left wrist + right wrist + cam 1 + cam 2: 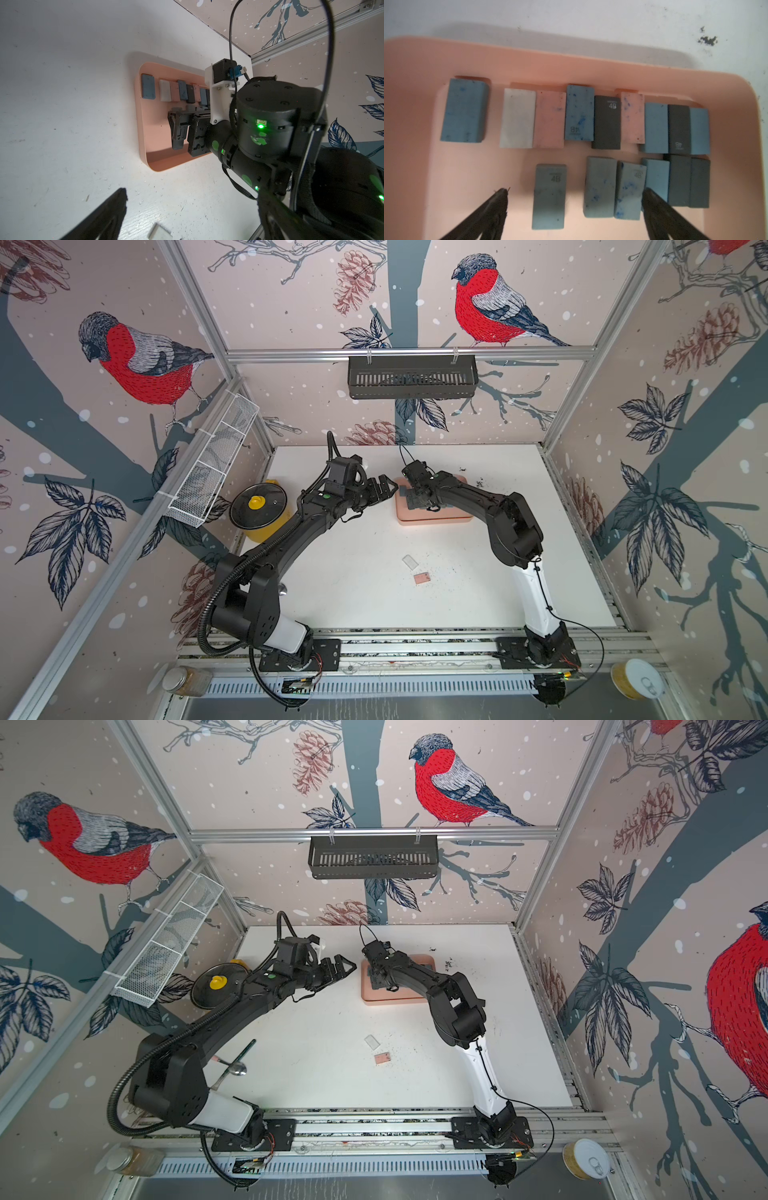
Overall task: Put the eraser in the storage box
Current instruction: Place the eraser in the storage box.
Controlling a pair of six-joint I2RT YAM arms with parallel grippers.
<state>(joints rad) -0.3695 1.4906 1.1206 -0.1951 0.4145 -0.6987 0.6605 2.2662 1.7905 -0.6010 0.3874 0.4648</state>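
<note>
The salmon-pink storage box (436, 520) (390, 999) sits at the table's back middle, holding two rows of several erasers. My right gripper (413, 499) (575, 191) hovers low inside the box (571, 62), open. A grey-blue eraser (549, 196) marked 4B lies flat on the box floor between its fingers, touching neither. Two speckled ones (614, 189) lie beside the other finger. My left gripper (388, 489) (195, 199) is open and empty in the air just left of the box (145, 124). A white eraser (410, 562) and a pink one (422, 578) lie loose on the table.
A yellow pot with a glass lid (257, 506) stands at the left edge, under a white wire basket (212, 466). A black slotted basket (411, 377) hangs on the back rail. A spoon (235, 1067) lies near the left arm. Dark crumbs (478, 483) lie right of the box.
</note>
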